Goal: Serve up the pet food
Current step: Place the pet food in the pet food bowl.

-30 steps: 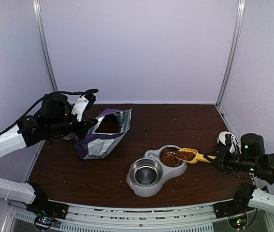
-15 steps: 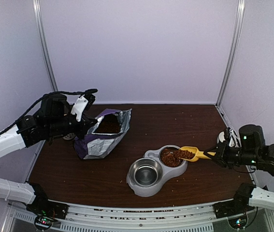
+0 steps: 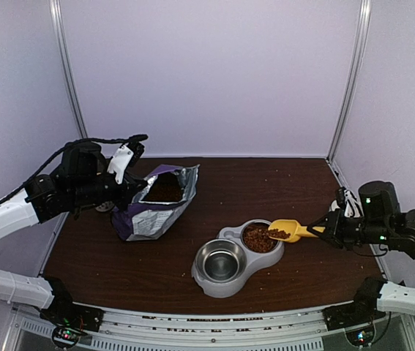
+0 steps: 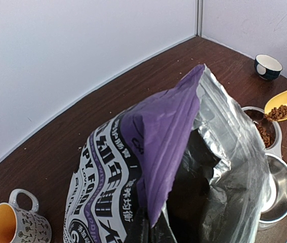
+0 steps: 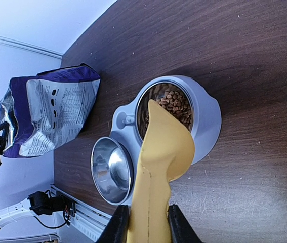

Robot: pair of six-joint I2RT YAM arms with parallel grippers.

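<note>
The right claw (image 3: pixel 321 235) was clenched on the handle of a yellow scoop (image 3: pixel 284 227), which was tipped over the right-hand bowl of a grey twin feeder (image 3: pixel 206 285). Kibble (image 3: pixel 258 238) lay heaped in that bowl, and more sat in the scoop's mouth. The left claw (image 4: pixel 149 230) pinched the purple rim of the open bag (image 4: pixel 148 152). Black letters on the bag read "PPY FO" in part, with Chinese characters below them. A printed mug (image 4: pixel 22 224) stood near the bag.
</note>
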